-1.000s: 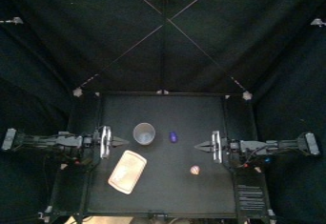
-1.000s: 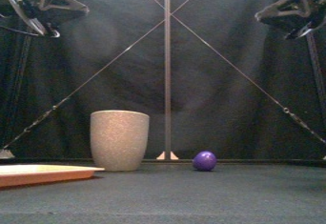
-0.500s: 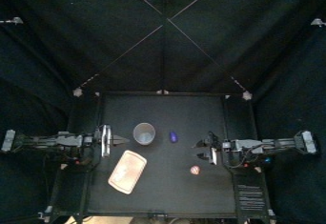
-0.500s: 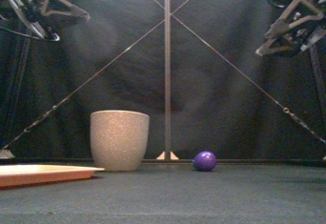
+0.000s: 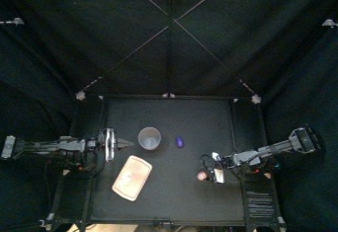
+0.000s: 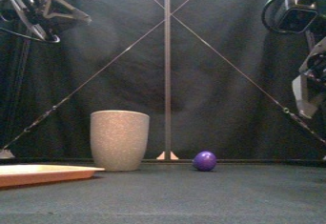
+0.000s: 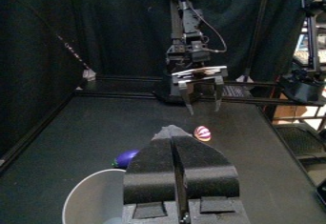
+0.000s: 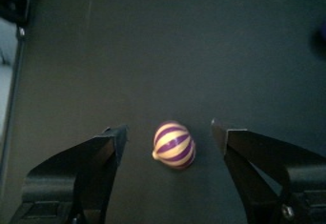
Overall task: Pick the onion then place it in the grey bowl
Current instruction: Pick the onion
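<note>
The onion [image 8: 174, 144], a small ball striped purple and white, lies on the black table [image 8: 152, 37] right of centre [image 5: 203, 177]. My right gripper [image 8: 169, 134] hangs above it, open, with one jaw on each side and nothing held. In the top view the right gripper [image 5: 211, 165] sits just right of the onion. The grey speckled cup [image 6: 120, 140] stands upright at the left middle [image 5: 149, 137]. My left gripper [image 5: 109, 145] rests shut beside the cup, its jaws pressed together [image 7: 178, 159].
A small purple toy eggplant lies just right of the cup [image 5: 180, 141]. The flat pink tray [image 5: 132, 178] lies at the front left [image 6: 38, 174]. The left wrist view shows the cup rim [image 7: 95, 194] and the onion [image 7: 203, 132] across the table.
My right arm has swung forward and dropped, bringing its open gripper over the onion. The left arm, cup, eggplant and tray have not moved.
</note>
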Controlling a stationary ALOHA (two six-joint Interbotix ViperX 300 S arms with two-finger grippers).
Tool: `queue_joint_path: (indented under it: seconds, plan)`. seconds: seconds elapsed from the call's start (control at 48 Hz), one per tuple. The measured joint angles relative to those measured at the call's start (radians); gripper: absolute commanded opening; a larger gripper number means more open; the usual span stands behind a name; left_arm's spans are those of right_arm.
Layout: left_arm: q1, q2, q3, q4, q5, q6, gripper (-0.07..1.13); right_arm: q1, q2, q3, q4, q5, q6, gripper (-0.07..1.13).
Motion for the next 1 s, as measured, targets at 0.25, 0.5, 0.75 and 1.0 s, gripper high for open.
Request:
queue_joint_path:
  seconds: [0.25,0.5,0.75,1.0]
  plan:
    - [0.003,0.000,0.000,-0.012,-0.002,0.000,0.05,0.018,0.086,-0.018,-0.101,0.087,0.005,1.02]
    - [0.006,-0.002,0.014,-0.025,-0.002,0.002,0.05,0.028,0.183,-0.051,-0.114,0.084,0.002,1.02]
    - [0.017,0.000,0.020,-0.026,-0.003,0.002,0.05,0.048,0.281,-0.081,-0.109,0.084,0.002,1.02]
    - [0.025,-0.002,0.032,-0.026,-0.003,0.002,0.05,0.057,0.350,-0.098,-0.106,0.083,0.003,1.01]
